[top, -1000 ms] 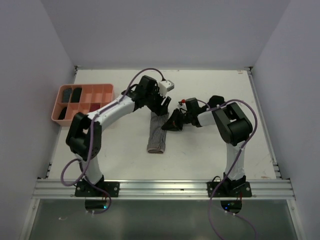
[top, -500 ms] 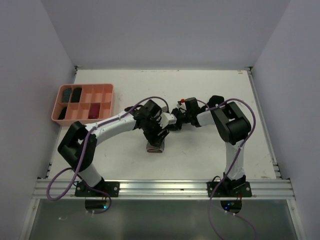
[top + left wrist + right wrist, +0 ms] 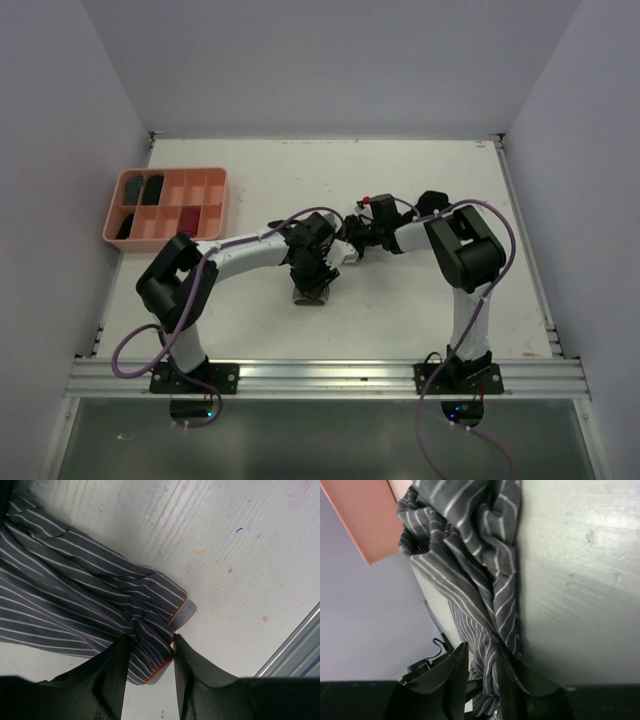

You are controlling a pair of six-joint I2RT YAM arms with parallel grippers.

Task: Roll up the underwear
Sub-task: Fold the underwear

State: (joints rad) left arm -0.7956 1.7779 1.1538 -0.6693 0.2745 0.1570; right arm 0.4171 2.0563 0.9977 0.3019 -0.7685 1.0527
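**Garment gathered at mid-bench.** The striped underwear (image 3: 309, 297), grey with fine white lines and an orange-pink trim, is seen bunched near the middle of the white bench (image 3: 430, 180). It is well apart from the salmon-pink tray (image 3: 110, 228) set by the left wall.

The left end effector (image 3: 316, 283) is lowered onto the garment from above. In the left wrist view, a trimmed fold of the striped underwear (image 3: 75, 595) is seen between this end effector's two dark fingers (image 3: 112, 675), still open and closing, close to the scuffed bench (image 3: 240, 555).

The right end effector (image 3: 344, 249) is reached in from the right, just beside the left one. In the right wrist view, a crumpled band of the striped underwear (image 3: 470, 555) is threaded through this end effector (image 3: 480, 647), whose fingers (image 3: 522, 690) are narrowly parted. Whether the cloth is squeezed or merely lying there cannot be told. A corner of the tray (image 3: 360, 510) is caught at the upper left of that view.

Dark items (image 3: 152, 187) are held in several tray compartments, too small to be identified.
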